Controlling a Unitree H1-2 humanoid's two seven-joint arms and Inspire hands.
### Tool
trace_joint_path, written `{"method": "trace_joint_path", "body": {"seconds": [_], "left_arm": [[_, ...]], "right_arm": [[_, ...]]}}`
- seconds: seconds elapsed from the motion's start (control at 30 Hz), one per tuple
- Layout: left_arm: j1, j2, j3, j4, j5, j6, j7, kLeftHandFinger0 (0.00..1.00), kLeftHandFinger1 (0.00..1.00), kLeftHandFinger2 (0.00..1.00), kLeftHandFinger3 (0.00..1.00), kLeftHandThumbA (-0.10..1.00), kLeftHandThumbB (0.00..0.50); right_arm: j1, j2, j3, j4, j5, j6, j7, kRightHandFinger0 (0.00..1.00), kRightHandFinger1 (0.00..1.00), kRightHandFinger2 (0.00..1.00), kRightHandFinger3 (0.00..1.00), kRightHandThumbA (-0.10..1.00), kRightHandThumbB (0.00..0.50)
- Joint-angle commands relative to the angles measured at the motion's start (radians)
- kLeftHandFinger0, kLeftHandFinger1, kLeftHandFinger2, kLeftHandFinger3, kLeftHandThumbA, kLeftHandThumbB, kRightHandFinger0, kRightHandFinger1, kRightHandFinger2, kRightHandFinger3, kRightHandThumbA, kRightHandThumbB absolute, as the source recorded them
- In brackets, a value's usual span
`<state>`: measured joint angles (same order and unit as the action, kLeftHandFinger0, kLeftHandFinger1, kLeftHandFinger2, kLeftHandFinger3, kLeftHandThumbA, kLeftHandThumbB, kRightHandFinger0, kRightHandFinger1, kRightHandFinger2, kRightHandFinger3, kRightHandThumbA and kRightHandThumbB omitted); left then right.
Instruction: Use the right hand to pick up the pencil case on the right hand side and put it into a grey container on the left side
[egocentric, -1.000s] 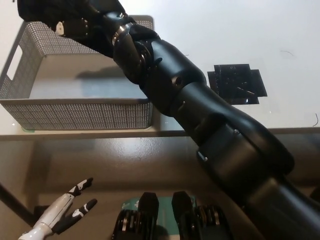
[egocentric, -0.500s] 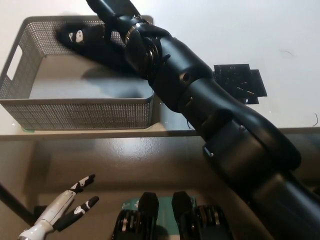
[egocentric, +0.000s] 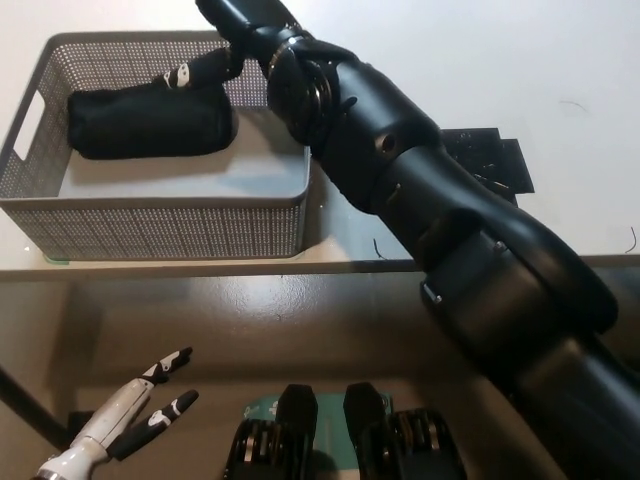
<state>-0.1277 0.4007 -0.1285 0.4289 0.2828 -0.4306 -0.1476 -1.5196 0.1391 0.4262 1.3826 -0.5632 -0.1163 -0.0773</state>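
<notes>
White surface (egocentric: 480, 60): pale, smooth, its front edge running across the middle of the head view, with a darker lower level below it.

Grey container (egocentric: 160, 225): mesh-walled rectangular basket on the left part of the surface, with a handle slot in its left end wall and a light floor.

Pencil case (egocentric: 150, 122): black, soft, elongated; lies lengthwise inside the grey container, toward the far wall, resting on the floor of the basket.

Right robot hand (egocentric: 205, 70): black, reaching over the far right corner of the grey container at the end of the black arm, which crosses the picture from the bottom right. The fingertips sit at the upper right end of the pencil case; the robot hand has opened and let go of it.

Left robot hand (egocentric: 125, 420): white with dark fingertips, at rest at the lower left below the surface edge, fingers apart, grasping nothing.

Black patch (egocentric: 495, 165): flat dark square on the surface, right of the arm.
</notes>
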Motion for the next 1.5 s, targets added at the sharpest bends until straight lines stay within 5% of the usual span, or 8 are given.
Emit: {"method": "trace_joint_path", "body": {"seconds": [0.0, 0.83, 1.17, 1.47], "left_arm": [[-0.022, 0.03, 0.012, -0.015, -0.023, -0.007, -0.013, 1.0, 1.0, 1.0, 1.0, 0.96, 0.418], [-0.001, 0.037, 0.015, 0.001, 0.004, -0.007, 0.0, 1.0, 1.0, 1.0, 1.0, 1.0, 0.429], [0.01, 0.034, 0.023, 0.004, -0.01, 0.003, -0.002, 1.0, 1.0, 1.0, 1.0, 1.0, 0.443], [0.019, 0.036, 0.036, 0.005, -0.022, 0.023, -0.014, 1.0, 1.0, 1.0, 1.0, 1.0, 0.453]], "right_arm": [[-0.065, -0.038, 0.012, -0.051, -0.003, 0.012, -0.006, 1.0, 1.0, 1.0, 1.0, 1.0, 0.48], [0.177, -0.363, -0.035, -0.766, -0.011, 0.228, 0.22, 1.0, 1.0, 1.0, 1.0, 1.0, 0.449], [0.34, -0.524, -0.126, -0.996, 0.008, 0.259, 0.254, 1.0, 1.0, 1.0, 1.0, 1.0, 0.478], [0.511, -0.61, -0.256, -1.2, 0.089, 0.302, 0.288, 1.0, 1.0, 1.0, 1.0, 1.0, 0.447]]}}
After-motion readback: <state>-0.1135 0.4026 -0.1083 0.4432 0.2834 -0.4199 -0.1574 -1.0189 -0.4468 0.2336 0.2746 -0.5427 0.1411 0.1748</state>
